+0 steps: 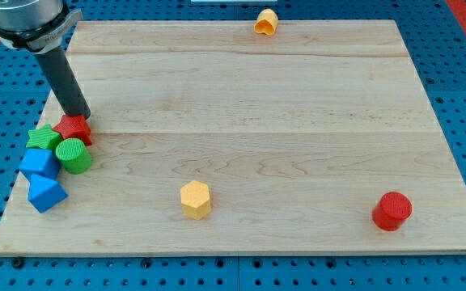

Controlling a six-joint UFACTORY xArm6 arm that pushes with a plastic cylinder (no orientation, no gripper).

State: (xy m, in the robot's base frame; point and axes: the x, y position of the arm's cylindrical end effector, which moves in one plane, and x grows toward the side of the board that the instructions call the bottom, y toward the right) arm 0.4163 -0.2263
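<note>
My tip rests at the view's left, touching the top edge of a red star block. Just below that sits a green cylinder, with a green star block to its left. Two blue blocks lie under them: a blue cube-like one and a blue angular one. These five blocks form a tight cluster by the board's left edge. A yellow hexagonal block stands alone at bottom centre.
A red cylinder sits near the bottom right corner. An orange-yellow block lies at the top edge of the wooden board. Blue pegboard surrounds the board.
</note>
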